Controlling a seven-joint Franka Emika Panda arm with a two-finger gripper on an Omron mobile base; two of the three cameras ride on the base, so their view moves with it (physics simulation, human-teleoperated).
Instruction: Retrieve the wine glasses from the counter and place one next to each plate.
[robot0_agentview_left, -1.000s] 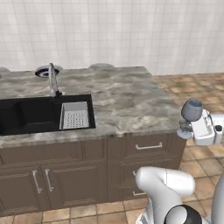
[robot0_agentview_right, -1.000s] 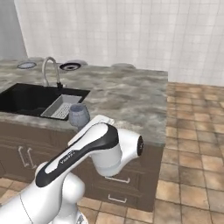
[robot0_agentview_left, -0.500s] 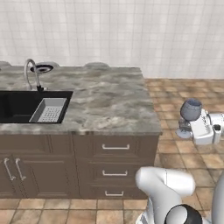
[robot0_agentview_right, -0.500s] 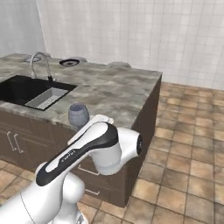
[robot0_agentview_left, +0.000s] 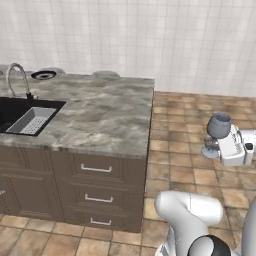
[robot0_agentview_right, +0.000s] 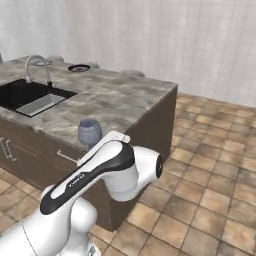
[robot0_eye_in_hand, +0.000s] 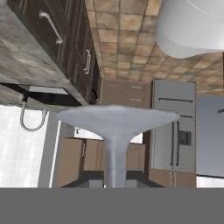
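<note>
**Robot carries a wine glass past the island**

A small clear grey-blue stemmed wine glass is held upright in the white arm's two-finger gripper — jaws closed on its thin stem, likely so the round foot stays free for setting down. It hangs over the tan tiled floor, well clear of the marbled stone-topped island with black sink — apparently in transit toward a plate.

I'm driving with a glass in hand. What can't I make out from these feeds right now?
- Fingertips on the wine glass stem: cut off by the hand view's bottom edge.
- Gripper: finger contact too small in the left base view.
- Plates at the island's far edge: distant, small in the base views.
</note>
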